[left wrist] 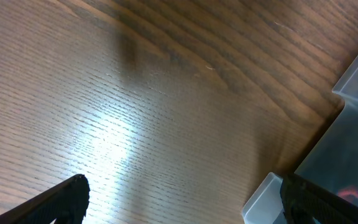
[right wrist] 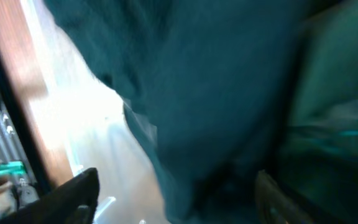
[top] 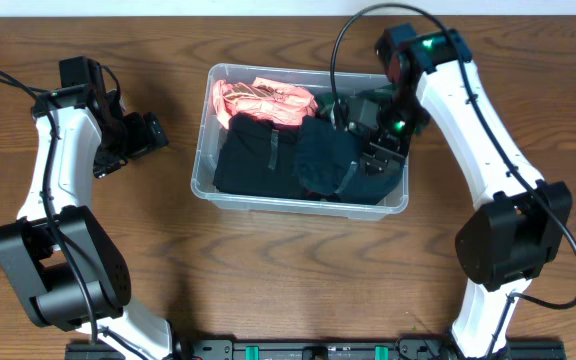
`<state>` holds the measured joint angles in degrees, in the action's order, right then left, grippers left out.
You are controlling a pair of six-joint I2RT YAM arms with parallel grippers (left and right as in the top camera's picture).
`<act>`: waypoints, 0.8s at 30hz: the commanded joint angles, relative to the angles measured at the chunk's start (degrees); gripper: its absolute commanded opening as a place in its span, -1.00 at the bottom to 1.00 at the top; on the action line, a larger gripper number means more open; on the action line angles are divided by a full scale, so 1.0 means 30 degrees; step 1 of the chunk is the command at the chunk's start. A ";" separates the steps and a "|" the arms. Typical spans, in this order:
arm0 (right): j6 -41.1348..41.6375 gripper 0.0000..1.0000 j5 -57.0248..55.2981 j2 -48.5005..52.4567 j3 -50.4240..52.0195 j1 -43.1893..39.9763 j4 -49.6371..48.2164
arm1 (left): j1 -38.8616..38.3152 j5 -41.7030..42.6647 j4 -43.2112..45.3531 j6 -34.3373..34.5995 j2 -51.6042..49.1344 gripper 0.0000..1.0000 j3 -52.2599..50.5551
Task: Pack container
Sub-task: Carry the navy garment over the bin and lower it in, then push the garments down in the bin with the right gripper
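The container sits mid-table, a little toward the far side, between the two arms. It stands upright with its open top facing up. Its long axis runs left to right, turned slightly so the right end lies a touch nearer than the left.

Inside, a pink cloth fills the far left corner and a black cloth lies just near of it. A dark blue-green cloth covers the middle and right, and a green cloth shows at the far right.

The right gripper hangs over the container's right end, low on the blue-green cloth. Its wrist view is blurred, but its fingers stand wide apart. Whether they touch the cloth cannot be told.

The left gripper is left of the container, apart from it, pointing almost straight down at the table. Its fingers are spread wide over bare wood, holding nothing.
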<state>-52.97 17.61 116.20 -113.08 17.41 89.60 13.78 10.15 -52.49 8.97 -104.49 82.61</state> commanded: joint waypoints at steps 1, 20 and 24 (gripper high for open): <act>0.0969 0.65 0.0255 -0.0131 -0.2208 -0.0007 -0.0044 | 0.0066 -0.0095 -0.0044 -0.0102 -0.0036 0.96 -0.0087; 0.5916 -0.68 0.0612 0.1049 -0.2120 0.3446 -0.3475 | 0.0066 -0.0095 -0.0044 -0.0102 -0.0036 0.96 -0.0087; 0.6987 -0.70 -0.0925 0.1719 -0.1406 0.3446 -0.4313 | 0.0066 -0.0095 -0.0044 -0.0102 -0.0036 0.96 -0.0087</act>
<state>-36.47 20.03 119.15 -118.93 27.88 77.47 13.78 10.13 -52.49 8.97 -104.49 82.61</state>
